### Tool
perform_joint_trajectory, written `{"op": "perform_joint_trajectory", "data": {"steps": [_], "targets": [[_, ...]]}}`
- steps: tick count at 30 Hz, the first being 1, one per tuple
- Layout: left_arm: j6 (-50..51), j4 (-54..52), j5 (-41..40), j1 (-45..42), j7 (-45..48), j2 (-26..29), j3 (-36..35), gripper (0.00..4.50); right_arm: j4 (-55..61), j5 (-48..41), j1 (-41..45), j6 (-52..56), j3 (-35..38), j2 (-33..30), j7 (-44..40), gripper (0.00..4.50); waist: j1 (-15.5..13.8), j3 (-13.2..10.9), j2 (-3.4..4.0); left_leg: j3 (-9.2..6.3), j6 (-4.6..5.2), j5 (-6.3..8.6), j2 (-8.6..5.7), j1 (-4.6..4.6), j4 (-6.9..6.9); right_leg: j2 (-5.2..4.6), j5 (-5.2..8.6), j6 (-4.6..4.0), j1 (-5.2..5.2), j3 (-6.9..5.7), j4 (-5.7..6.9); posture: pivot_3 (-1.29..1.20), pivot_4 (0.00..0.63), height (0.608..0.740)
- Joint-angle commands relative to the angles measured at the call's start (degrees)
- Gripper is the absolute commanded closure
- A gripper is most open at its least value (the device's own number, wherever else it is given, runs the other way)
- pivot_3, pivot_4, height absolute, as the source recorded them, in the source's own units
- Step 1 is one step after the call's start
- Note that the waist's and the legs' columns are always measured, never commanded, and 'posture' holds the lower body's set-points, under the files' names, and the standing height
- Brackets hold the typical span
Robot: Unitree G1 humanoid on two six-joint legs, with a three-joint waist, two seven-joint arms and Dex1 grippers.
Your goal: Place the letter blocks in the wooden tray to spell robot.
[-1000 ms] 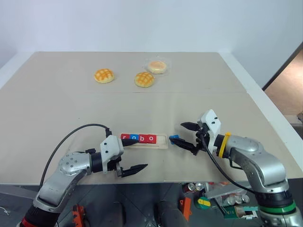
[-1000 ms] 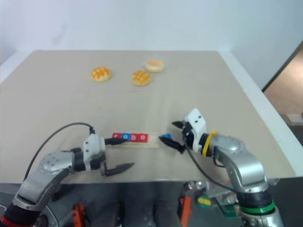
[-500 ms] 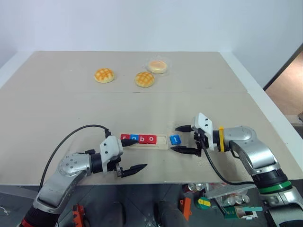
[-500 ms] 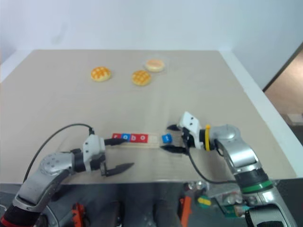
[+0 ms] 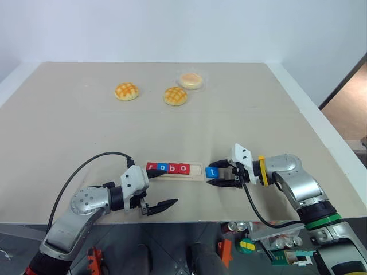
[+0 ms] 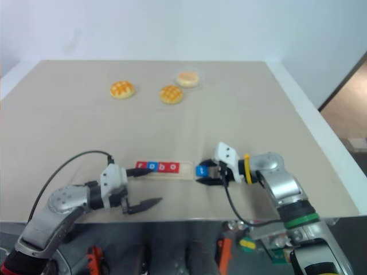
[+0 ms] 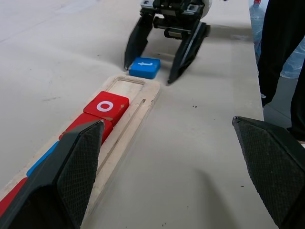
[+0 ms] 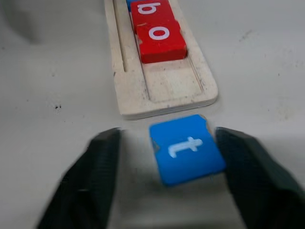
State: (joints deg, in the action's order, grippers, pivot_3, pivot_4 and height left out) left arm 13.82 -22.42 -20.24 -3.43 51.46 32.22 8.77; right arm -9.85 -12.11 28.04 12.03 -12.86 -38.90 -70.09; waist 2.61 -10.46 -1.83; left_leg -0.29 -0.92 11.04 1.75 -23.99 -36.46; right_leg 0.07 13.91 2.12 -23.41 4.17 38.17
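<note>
Tiles r, o, b and o [image 5: 182, 168] already sit in the wooden tray [image 5: 195, 173], leaving one empty slot at its right end. The blue t block [image 8: 187, 148] lies flat on the table just beside that end of the tray, a little skewed to it. The right gripper [image 5: 221, 173] is low at the table with its fingers straddling the block; one looks to be against an edge, the other stands apart, so the block is not clamped yet. The left gripper [image 5: 162, 187] hangs wide open near the tray's left end, holding nothing. To my eye the pinch should square the block first, then lift it only enough to clear the tray's lip and set it down snug against the red o.
</note>
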Motion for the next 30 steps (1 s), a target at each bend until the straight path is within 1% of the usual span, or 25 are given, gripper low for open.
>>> {"op": "perform_joint_trajectory", "data": {"steps": [1,6,8,11,12,13,14,24,30], "targets": [[-1.27,-2.02,-0.23,-0.1,-0.1,-0.16,-0.48,0.0,1.31,-0.57,0.59,-0.55,1.26,-0.23,-1.04,2.3,0.0,0.0,0.0,0.0,0.0,0.0,0.0,0.0,0.0,0.0,0.0,0.0,0.0,0.0,0.0,0.0,0.15,0.74],[-1.82,-1.78,-0.44,-0.55,0.62,-0.12,-0.4,0.0,5.8,-1.7,-2.15,2.61,2.53,-1.45,-0.08,2.3,-0.01,0.0,0.0,0.0,0.0,0.0,0.0,0.0,0.0,0.0,0.0,0.0,0.0,0.0,0.0,0.0,0.15,0.74],[-1.87,-1.76,-0.41,-0.52,0.74,-0.04,-0.44,0.0,7.54,-2.24,-3.39,4.37,3.62,-1.86,1.09,2.61,-0.02,0.0,0.0,-0.01,0.0,0.0,0.0,-0.01,0.0,0.0,0.0,0.01,0.0,0.0,0.0,0.0,0.15,0.74],[-1.84,-1.42,-0.47,-0.67,0.81,-0.04,-0.55,0.0,11.09,-4.16,-5.56,8.27,5.65,-2.44,2.72,2.61,-0.04,0.0,0.0,-0.02,0.0,0.0,0.0,-0.01,0.0,-0.01,0.01,0.01,0.01,0.0,0.0,0.0,0.15,0.74],[-1.87,-1.25,-0.43,-0.77,0.81,-0.08,-0.53,0.0,11.96,-3.98,-6.46,8.22,5.8,-2.64,3.2,2.73,-0.05,0.0,0.0,-0.02,0.0,0.0,0.0,-0.01,-0.01,-0.01,0.0,0.01,0.01,0.0,0.0,0.0,0.15,0.74],[-1.93,-1.1,-0.39,-0.85,0.83,-0.14,-0.53,0.0,12.8,-3.84,-7.24,8.49,5.93,-2.68,3.72,3.13,-0.02,0.0,0.0,-0.02,0.0,0.0,0.0,-0.01,-0.01,-0.01,0.0,0.01,0.01,0.0,0.0,0.0,0.15,0.74],[-2.02,-0.82,-0.34,-0.99,0.82,-0.27,-0.49,0.0,13.62,-3.78,-8.01,9.06,5.88,-2.74,4.15,3.24,0.0,0.0,0.0,0.0,0.0,0.0,0.0,0.0,-0.01,-0.01,0.0,0.01,0.01,0.01,0.0,0.0,0.15,0.74],[-2.97,1.0,-0.22,-1.94,2.47,-0.19,-0.11,0.0,16.06,-3.91,-9.81,10.45,6.01,-2.58,6.85,3.25,-0.02,0.0,0.0,-0.01,0.0,0.0,0.01,0.02,-0.01,0.01,-0.01,-0.01,0.02,-0.01,0.0,0.0,0.15,0.74],[-2.77,1.16,0.0,-1.9,2.02,-0.42,-0.51,0.0,17.23,-4.91,-8.8,11.93,8.17,-3.11,8.57,3.25,-0.03,0.0,0.0,0.0,0.0,0.0,0.01,0.02,-0.01,0.01,-0.01,0.0,0.02,0.0,0.0,0.0,0.15,0.74]]}}
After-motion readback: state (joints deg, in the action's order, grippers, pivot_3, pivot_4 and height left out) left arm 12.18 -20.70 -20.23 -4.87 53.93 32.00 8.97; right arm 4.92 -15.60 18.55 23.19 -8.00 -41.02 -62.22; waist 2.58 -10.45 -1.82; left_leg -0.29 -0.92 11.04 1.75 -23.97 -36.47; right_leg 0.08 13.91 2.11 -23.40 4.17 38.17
